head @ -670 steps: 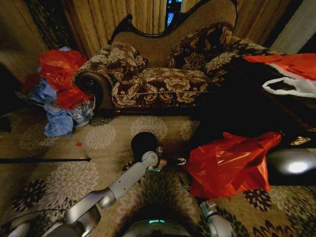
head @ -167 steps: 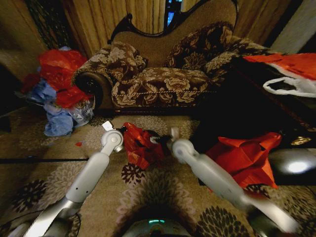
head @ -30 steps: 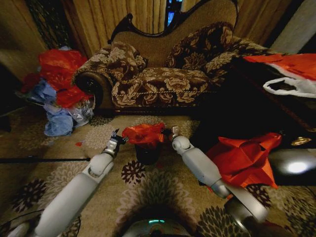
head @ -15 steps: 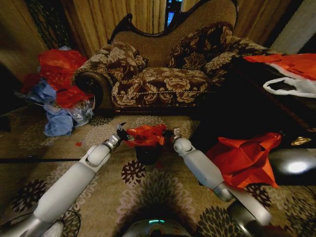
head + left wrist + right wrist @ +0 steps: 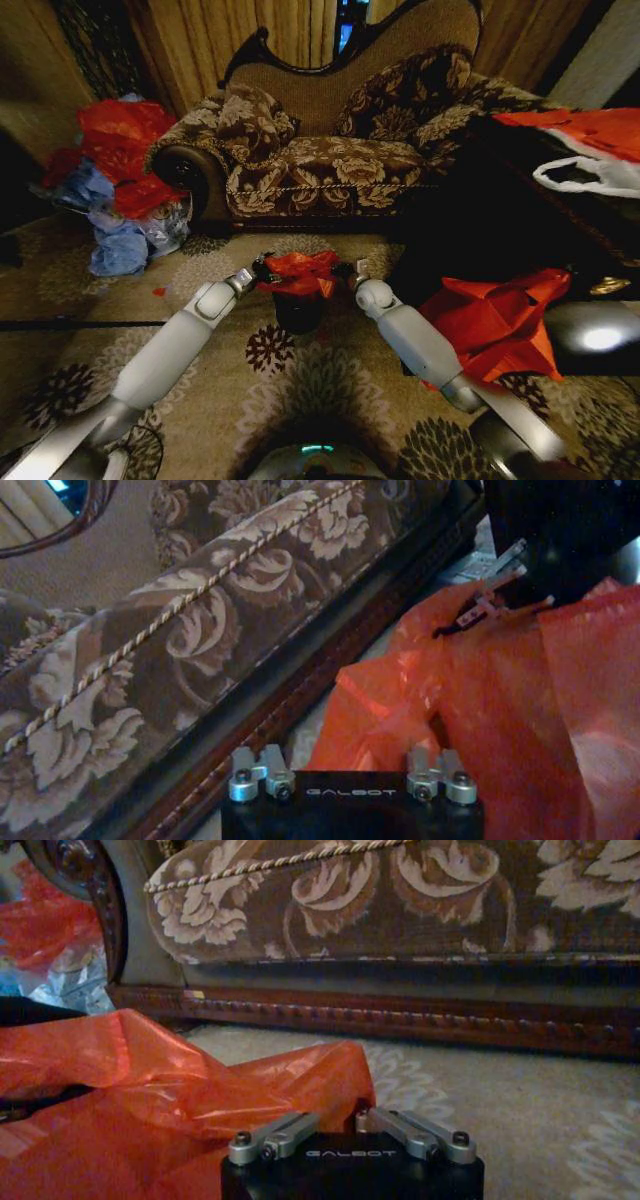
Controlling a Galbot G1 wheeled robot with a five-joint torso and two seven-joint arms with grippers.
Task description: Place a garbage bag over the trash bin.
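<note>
Now the garbage bag (image 5: pixel 296 270) sits bunched over the mouth of the trash bin (image 5: pixel 299 312), which stands on the patterned carpet (image 5: pixel 200 275) just in front of the sofa (image 5: pixel 330 165); a second ago it was spread a little wider and higher, and it has since sunk closer onto the rim; the left gripper (image 5: pixel 262 270) has crept in from the left until it touches the bag's edge, while the right gripper (image 5: pixel 349 271) holds its place at the right edge; from the right wrist view its fingers look clenched on a fold of the plastic; whether the left one is gripping or released I cannot tell; to my eye the bag is draped but not yet pulled down the bin's black wall, so the fitting looks only partly done.
</note>
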